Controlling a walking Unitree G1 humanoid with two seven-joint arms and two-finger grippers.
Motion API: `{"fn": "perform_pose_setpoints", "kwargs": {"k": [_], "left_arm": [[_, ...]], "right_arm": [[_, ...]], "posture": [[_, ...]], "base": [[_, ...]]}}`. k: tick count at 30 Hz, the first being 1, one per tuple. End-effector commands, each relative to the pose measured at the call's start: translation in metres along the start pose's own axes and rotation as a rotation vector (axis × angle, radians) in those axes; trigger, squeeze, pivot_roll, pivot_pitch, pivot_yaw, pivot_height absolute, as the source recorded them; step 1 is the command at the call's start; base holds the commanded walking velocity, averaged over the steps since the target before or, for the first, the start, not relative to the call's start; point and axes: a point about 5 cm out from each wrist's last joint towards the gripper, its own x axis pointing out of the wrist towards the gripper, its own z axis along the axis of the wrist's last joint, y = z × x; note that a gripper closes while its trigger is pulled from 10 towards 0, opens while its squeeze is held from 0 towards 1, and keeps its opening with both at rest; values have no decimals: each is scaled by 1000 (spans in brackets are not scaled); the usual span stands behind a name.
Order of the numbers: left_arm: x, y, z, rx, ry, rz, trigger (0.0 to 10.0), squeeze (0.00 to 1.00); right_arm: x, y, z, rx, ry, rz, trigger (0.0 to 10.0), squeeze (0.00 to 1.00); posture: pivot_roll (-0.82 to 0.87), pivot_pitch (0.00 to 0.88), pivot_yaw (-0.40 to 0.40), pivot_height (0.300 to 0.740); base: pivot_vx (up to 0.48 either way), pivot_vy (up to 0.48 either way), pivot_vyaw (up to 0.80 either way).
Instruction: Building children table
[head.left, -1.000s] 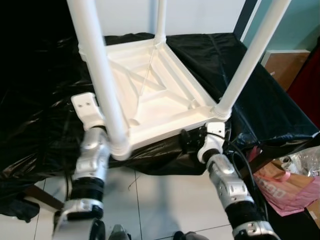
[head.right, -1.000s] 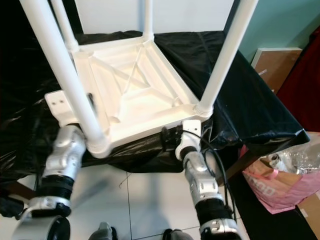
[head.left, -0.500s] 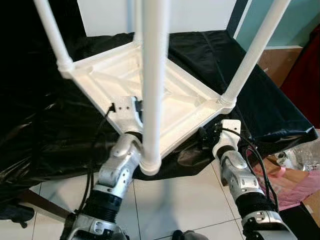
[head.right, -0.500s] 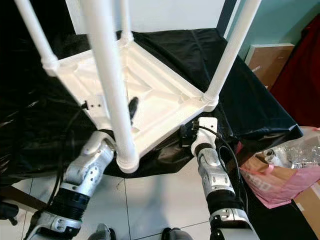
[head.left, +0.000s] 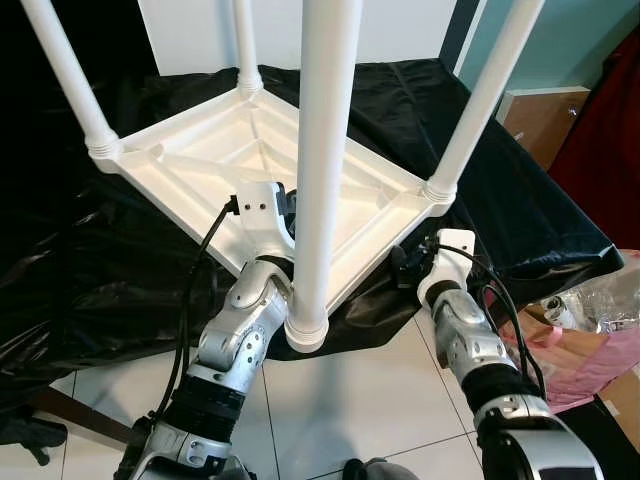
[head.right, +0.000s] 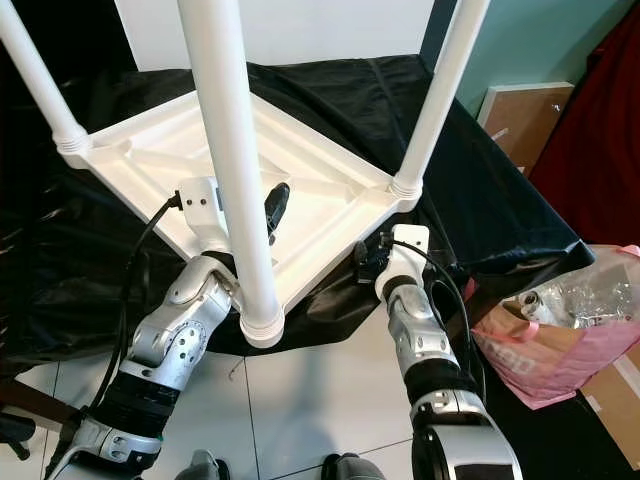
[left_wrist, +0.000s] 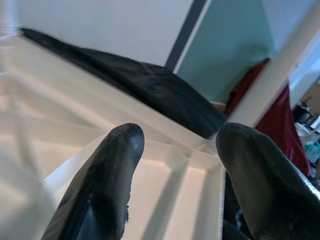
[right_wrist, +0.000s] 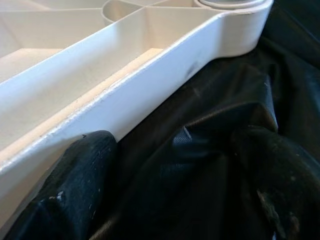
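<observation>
Black sheet (head.left: 520, 200) under upturned white table (head.left: 250, 170), legs cropped; both grippers' fingers spread, left (left_wrist: 175, 165), right (right_wrist: 175, 185).

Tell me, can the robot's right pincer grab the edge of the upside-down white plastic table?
Probably yes. The right pincer is open beside the upside-down white plastic table's rim, over the black plastic sheet, with nothing between.

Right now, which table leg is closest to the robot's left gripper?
The front leg, the big one nearest the camera. The left gripper sits right beside it.
</observation>
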Motion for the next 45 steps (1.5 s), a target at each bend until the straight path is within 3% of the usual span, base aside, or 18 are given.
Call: {"fn": "perform_pose_setpoints", "kwargs": {"k": [1, 8, 17, 19, 22, 23, 24, 26, 31, 33, 38, 40, 45], "left_arm": [[-7, -42, -5, -15, 22, -504, 10000, 0], [-5, -44, -3, -5, 24, -500, 10000, 0], [-1, -36, -7, 81, 55, -477, 10000, 0], [-4, -9, -2, 204, 72, -408, 10000, 0], [-4, -9, -2, 204, 72, -408, 10000, 0], [-7, 8, 0, 278, 93, -368, 10000, 0], [-7, 8, 0, 278, 93, -368, 10000, 0], [-21, 51, 7, 420, 150, -270, 10000, 0], [-32, 71, 16, 462, 169, -218, 10000, 0], [-46, 78, 20, 485, 211, -244, 10000, 0], [-59, 78, 17, 519, 280, -314, 10000, 0], [-70, 74, 7, 545, 376, -416, 10000, 0], [-79, 74, -6, 577, 473, -510, 10000, 0]], "right_arm": [[8, 14, 19, 13, -79, 56, 10000, 0], [17, 24, 25, 19, -70, 86, 10000, 0], [21, 15, 30, 1, -84, -7, 10000, 0], [16, -1, 28, -16, -103, -74, 10000, 0], [16, -1, 28, -16, -103, -74, 10000, 0], [13, -9, 27, -25, -116, -100, 10000, 0], [13, -9, 27, -25, -116, -100, 10000, 0], [0, -25, 23, -60, -152, -116, 10000, 0], [-10, -32, 20, -84, -176, -106, 10000, 0], [-22, -36, 19, -98, -202, -59, 10000, 0], [-32, -38, 21, -107, -221, -5, 10000, 0], [-37, -43, 24, -121, -226, 23, 10000, 0], [-41, -50, 29, -134, -226, 26, 10000, 0]], "posture": [[16, 95, -52, 740], [18, 92, -50, 740], [30, 92, -58, 740], [28, 93, -57, 740], [28, 93, -57, 740], [27, 94, -56, 740], [27, 94, -56, 740], [2, 101, -34, 740], [-8, 107, -29, 740], [-22, 115, -23, 740], [-24, 122, -23, 740], [-29, 125, -25, 740], [-32, 125, -31, 740]], "base": [[0, 0, 0], [0, 0, 0], [0, 0, 0], [0, 0, 0], [0, 0, 0], [0, 0, 0], [0, 0, 0], [0, 0, 0], [0, 0, 0], [0, 0, 0], [0, 0, 0], [0, 0, 0], [0, 0, 0]]}}
